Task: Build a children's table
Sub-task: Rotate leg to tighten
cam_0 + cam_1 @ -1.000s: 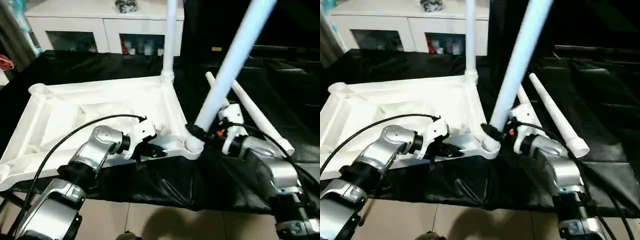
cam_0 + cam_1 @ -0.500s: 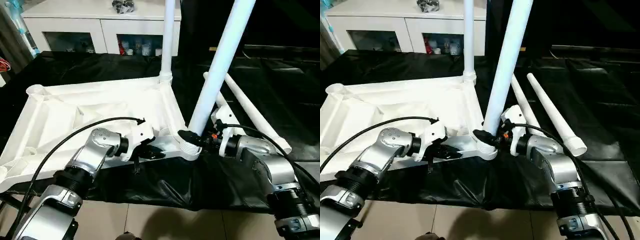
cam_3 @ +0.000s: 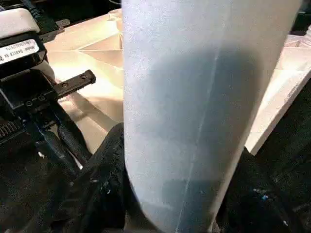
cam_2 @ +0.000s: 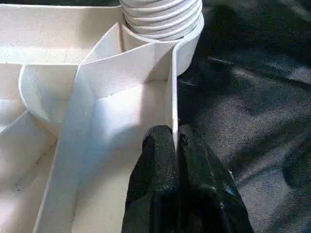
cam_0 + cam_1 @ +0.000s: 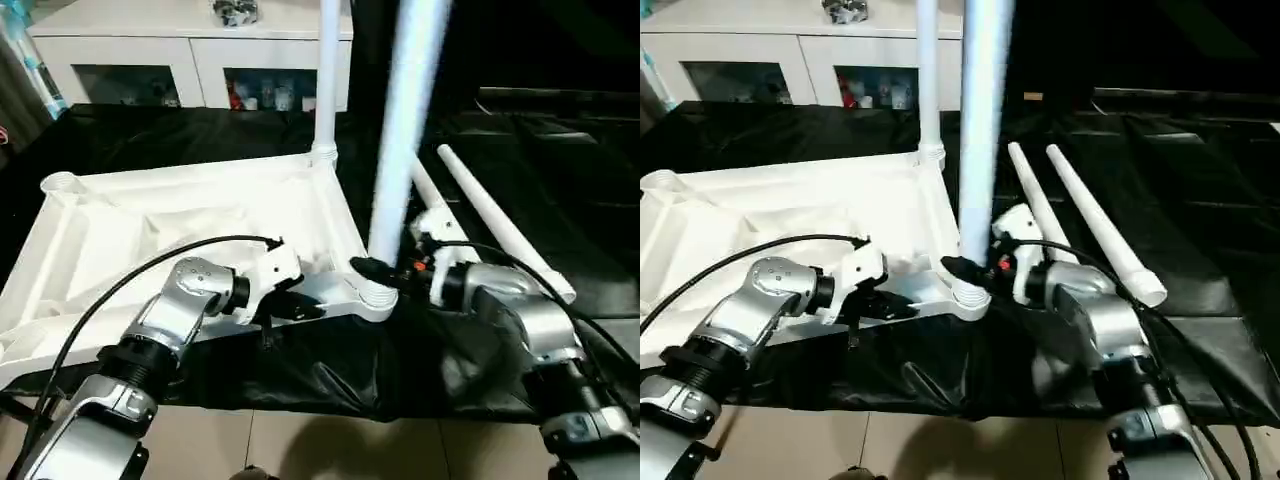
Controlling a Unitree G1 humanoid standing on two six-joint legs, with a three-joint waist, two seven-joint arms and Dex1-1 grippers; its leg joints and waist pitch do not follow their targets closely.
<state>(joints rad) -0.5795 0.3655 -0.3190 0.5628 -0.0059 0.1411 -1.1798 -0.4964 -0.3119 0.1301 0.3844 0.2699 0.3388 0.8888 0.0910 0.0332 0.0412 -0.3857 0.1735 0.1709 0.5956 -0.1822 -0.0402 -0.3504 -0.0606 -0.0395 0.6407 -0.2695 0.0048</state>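
On the upside-down tabletop [image 5: 190,215], one leg [image 5: 326,80] stands socketed; right gripper [image 5: 372,270] grips a second leg [image 5: 405,130] at the near corner, left gripper [image 4: 176,145] pinches the rim, two spare legs [image 5: 500,225] lie beside it.

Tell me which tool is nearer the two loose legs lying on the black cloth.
Right. The right tool grips the upright leg just beside the loose legs; the left tool pinches the tabletop rim, farther away.

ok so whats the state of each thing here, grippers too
white plastic tabletop: upside down, ribbed side up
far white tube leg: upright in its corner socket
near white tube leg: upright at near corner socket
two loose white legs: lying on black cloth
left gripper: shut on tabletop rim
right gripper: gripping near leg's base
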